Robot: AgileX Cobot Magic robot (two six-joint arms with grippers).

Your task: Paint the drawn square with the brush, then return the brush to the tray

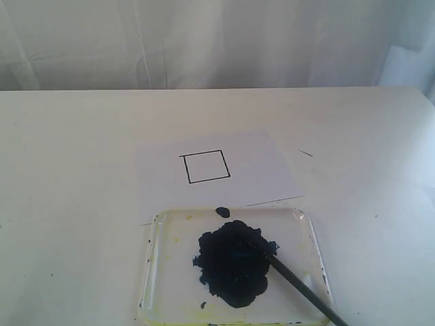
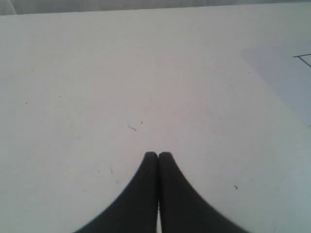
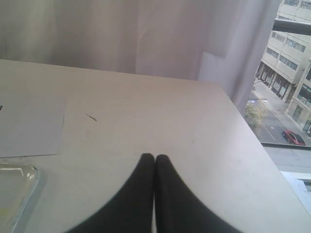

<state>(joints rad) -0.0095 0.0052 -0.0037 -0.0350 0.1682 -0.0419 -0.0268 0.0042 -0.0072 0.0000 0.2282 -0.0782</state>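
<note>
The drawn square is a thin black outline with a white inside, on the white paper sheet. In front of the sheet lies the clear tray with a big dark paint blob. The black brush lies in the tray, its tip in the blob, its handle running over the near right rim. Neither gripper shows in the exterior view. My left gripper is shut on nothing above bare table, a corner of the square's outline in its view. My right gripper is shut and empty, near the tray corner.
A small dark paint spot sits on the tray's far rim. A short thin mark lies on the table right of the sheet. White curtains hang behind the table; its right edge borders a window.
</note>
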